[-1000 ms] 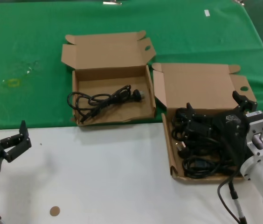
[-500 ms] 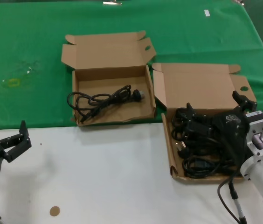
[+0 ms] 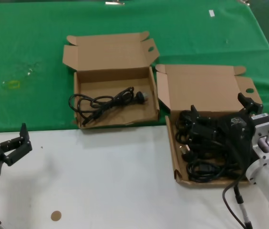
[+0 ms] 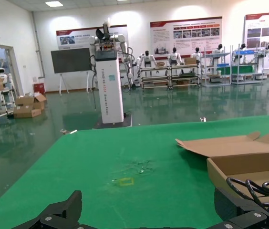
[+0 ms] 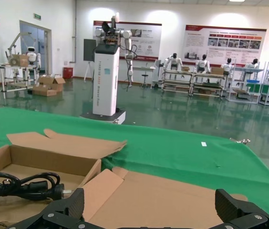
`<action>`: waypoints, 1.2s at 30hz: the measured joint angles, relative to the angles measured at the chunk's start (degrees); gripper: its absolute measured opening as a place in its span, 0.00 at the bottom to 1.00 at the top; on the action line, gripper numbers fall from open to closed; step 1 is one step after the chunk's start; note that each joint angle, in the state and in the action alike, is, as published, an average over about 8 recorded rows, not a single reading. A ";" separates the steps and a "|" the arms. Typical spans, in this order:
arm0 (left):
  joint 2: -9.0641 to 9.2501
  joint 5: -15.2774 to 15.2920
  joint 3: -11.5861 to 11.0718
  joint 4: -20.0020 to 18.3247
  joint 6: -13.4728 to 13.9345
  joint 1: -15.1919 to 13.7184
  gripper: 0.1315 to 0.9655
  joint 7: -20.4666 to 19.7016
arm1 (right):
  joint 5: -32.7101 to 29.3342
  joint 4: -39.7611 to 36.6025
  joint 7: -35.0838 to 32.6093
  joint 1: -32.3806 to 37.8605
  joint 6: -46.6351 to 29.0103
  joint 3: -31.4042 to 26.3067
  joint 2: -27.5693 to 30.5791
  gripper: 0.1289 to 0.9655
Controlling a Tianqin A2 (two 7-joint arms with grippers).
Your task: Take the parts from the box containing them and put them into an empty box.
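Note:
The low-walled cardboard box (image 3: 172, 151) at the right holds a pile of coiled black power cords (image 3: 204, 151); its wide lid flap (image 3: 201, 88) lies open behind. My right gripper (image 3: 219, 107) is open just over the pile, holding nothing; its wrist view (image 5: 150, 202) looks across the flap (image 5: 168, 195). The taller-walled squarish box (image 3: 115, 75) to the left holds one black cord (image 3: 103, 102), which also shows in the right wrist view (image 5: 25, 186). My left gripper (image 3: 14, 138) is open and empty over the white table at the near left (image 4: 149, 210).
Green cloth (image 3: 29, 57) covers the far half of the table, with a yellow mark (image 3: 13, 85) at the left. The near half is white (image 3: 106, 176), with a small brown disc (image 3: 55, 215). The squarish box (image 4: 249, 162) shows in the left wrist view.

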 joint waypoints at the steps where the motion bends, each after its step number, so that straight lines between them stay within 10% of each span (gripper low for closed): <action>1: 0.00 0.00 0.00 0.00 0.00 0.00 1.00 0.00 | 0.00 0.00 0.00 0.00 0.00 0.00 0.00 1.00; 36: 0.00 0.00 0.00 0.00 0.00 0.00 1.00 0.00 | 0.00 0.00 0.00 0.00 0.00 0.00 0.00 1.00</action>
